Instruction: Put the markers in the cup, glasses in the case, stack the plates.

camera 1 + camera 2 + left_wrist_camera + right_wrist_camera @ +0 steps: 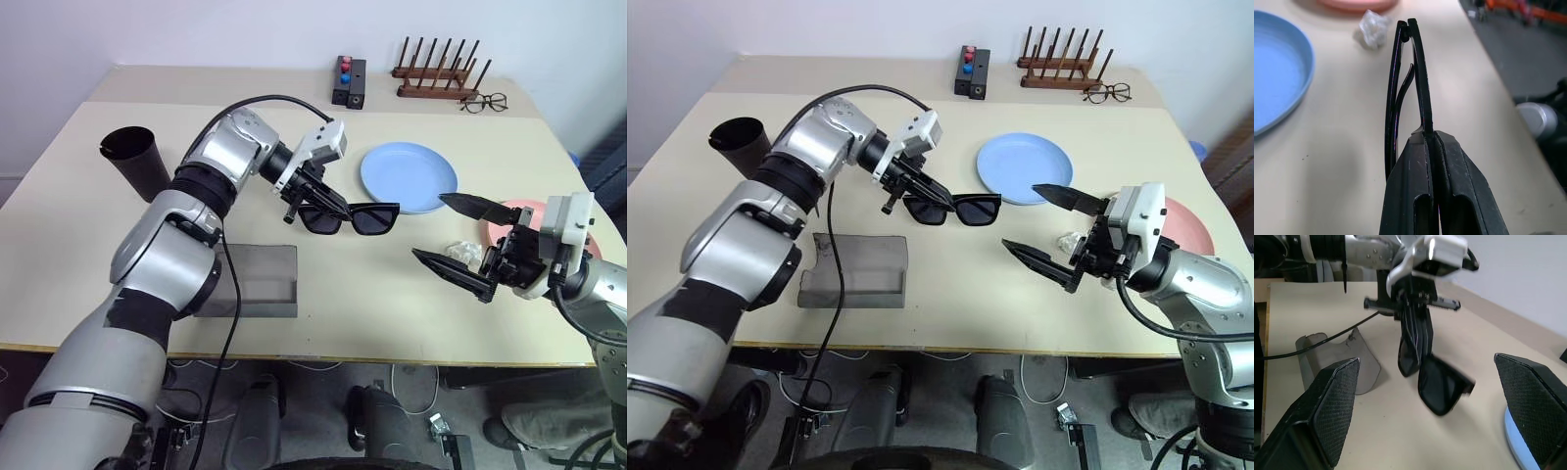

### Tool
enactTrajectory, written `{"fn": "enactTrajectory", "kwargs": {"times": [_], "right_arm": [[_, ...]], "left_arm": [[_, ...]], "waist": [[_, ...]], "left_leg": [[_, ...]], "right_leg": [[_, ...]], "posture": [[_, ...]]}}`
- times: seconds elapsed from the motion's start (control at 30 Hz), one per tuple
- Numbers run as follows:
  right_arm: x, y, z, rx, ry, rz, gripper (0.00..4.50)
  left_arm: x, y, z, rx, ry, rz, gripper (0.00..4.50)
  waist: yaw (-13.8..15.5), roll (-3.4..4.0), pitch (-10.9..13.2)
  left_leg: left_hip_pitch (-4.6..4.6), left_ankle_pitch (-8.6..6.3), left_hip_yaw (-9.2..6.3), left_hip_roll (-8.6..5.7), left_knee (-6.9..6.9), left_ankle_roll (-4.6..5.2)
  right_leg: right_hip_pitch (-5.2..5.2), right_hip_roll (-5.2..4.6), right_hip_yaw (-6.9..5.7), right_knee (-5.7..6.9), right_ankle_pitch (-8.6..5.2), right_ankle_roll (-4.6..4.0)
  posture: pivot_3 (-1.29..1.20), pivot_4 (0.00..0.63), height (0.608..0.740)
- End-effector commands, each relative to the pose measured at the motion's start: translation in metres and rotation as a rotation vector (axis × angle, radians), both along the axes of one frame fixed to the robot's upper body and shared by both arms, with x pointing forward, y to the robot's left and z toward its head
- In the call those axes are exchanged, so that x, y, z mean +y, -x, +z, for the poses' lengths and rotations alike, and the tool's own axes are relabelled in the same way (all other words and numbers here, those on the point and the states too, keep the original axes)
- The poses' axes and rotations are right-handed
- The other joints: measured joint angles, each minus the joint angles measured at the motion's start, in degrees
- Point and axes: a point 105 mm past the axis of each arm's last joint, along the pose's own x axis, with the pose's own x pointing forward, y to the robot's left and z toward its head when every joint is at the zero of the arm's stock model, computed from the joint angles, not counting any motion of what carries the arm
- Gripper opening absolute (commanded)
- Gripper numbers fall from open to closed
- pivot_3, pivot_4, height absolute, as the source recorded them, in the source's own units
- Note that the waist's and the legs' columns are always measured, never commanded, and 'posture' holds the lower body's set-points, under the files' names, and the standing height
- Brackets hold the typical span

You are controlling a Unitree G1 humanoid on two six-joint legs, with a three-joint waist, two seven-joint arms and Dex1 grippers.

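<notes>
My left gripper (318,201) is shut on the black glasses (358,217) at the bridge and holds them above the table, in front of the light blue plate (409,176). In the left wrist view the folded frame (1418,73) sticks out from between the closed fingers (1452,186). The grey case (257,282) lies open near the front edge, below and to the left of the glasses. The black cup (137,162) stands at the far left. My right gripper (428,226) is open and empty, level, in front of the pink plate (1190,227). The markers are out of view.
A crumpled clear wrapper (460,253) lies by the right gripper. At the back stand a black block with red and blue knobs (349,80) and a wooden rack (438,73), with thin-rimmed spectacles (484,102) beside the rack.
</notes>
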Motion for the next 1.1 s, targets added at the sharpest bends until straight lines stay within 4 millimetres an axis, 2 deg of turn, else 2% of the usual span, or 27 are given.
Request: {"fn": "enactTrajectory", "kwargs": {"times": [0.03, 0.1, 0.27, 0.4, 0.47, 0.67, 0.87, 1.03, 1.1], "right_arm": [[0.001, 0.002, 0.007, -0.047, -0.006, 0.014, 4.50], [0.000, 0.002, 0.006, -0.047, -0.005, 0.016, 4.50], [-0.002, 0.002, 0.004, -0.045, -0.003, 0.016, 4.50], [-0.002, 0.001, 0.004, -0.043, -0.003, 0.020, 4.50], [-0.002, 0.001, 0.004, -0.044, -0.003, 0.023, 4.50], [-0.002, 0.000, 0.002, -0.041, -0.003, 0.030, 4.50], [0.000, -0.003, 0.003, -0.043, -0.004, 0.044, 4.50], [0.001, -0.004, 0.004, -0.045, -0.003, 0.052, 4.50], [0.002, -0.004, 0.004, -0.045, -0.003, 0.053, 4.50]], "left_arm": [[0.008, 0.004, 0.036, -0.053, 0.030, -0.006, 0.04], [0.020, 0.006, 0.045, -0.047, 0.030, 0.014, 0.04], [0.050, 0.017, 0.051, -0.027, -0.016, 0.037, 0.04], [0.062, 0.028, 0.065, 0.040, 0.039, 0.057, 0.04], [0.072, 0.030, 0.067, 0.057, 0.025, 0.086, 0.04], [0.113, 0.046, 0.038, 0.135, -0.072, 0.147, 0.04], [0.131, 0.061, 0.007, 0.185, -0.041, 0.122, 0.04], [0.145, 0.070, -0.032, 0.215, -0.128, 0.111, 0.04], [0.146, 0.071, -0.038, 0.224, -0.124, 0.110, 0.04]], "waist": [[-0.1, 0.01, 0.0], [-0.1, 0.03, 0.0], [-0.1, 0.06, 0.0], [0.2, 0.07, 0.1], [0.1, 0.07, 0.1], [-0.5, 0.20, 0.1], [-0.2, 0.20, 0.1], [0.2, 0.20, 0.1], [0.1, 0.20, 0.1]], "left_leg": [[0.00, 0.00, 0.00, 0.00, 0.00, 0.00], [-0.01, 0.00, 0.00, 0.00, -0.03, 0.00], [0.00, 0.00, 0.01, 0.01, -0.06, 0.00], [-0.01, 0.00, 0.01, 0.02, -0.04, -0.01], [-0.02, 0.00, 0.01, 0.01, -0.02, -0.01], [0.02, 0.00, 0.03, 0.03, -0.12, -0.01], [0.00, 0.00, 0.05, 0.03, -0.02, -0.01], [0.00, 0.00, 0.07, 0.02, -0.02, -0.01], [0.01, 0.00, 0.08, 0.03, -0.01, -0.01]], "right_leg": [[0.00, 0.00, 0.00, 0.00, 0.00, 0.00], [-0.04, 0.00, 0.01, 0.00, 0.00, 0.00], [-0.05, 0.00, 0.02, 0.00, -0.01, 0.00], [-0.04, 0.00, 0.02, 0.00, 0.00, -0.01], [-0.03, -0.01, 0.02, -0.02, -0.01, -0.01], [-0.09, 0.00, 0.05, 0.03, -0.01, -0.01], [-0.07, 0.00, 0.05, 0.04, 0.00, -0.02], [-0.06, 0.00, 0.06, 0.03, 0.00, -0.02], [-0.05, 0.00, 0.06, 0.03, 0.00, -0.02]], "posture": [[0.00, 0.150, 0.740], [0.00, 0.150, 0.740], [0.00, 0.150, 0.740], [0.00, 0.150, 0.740], [0.00, 0.150, 0.740], [0.00, 0.150, 0.740], [0.00, 0.150, 0.740], [0.00, 0.150, 0.740], [0.00, 0.150, 0.740]]}}
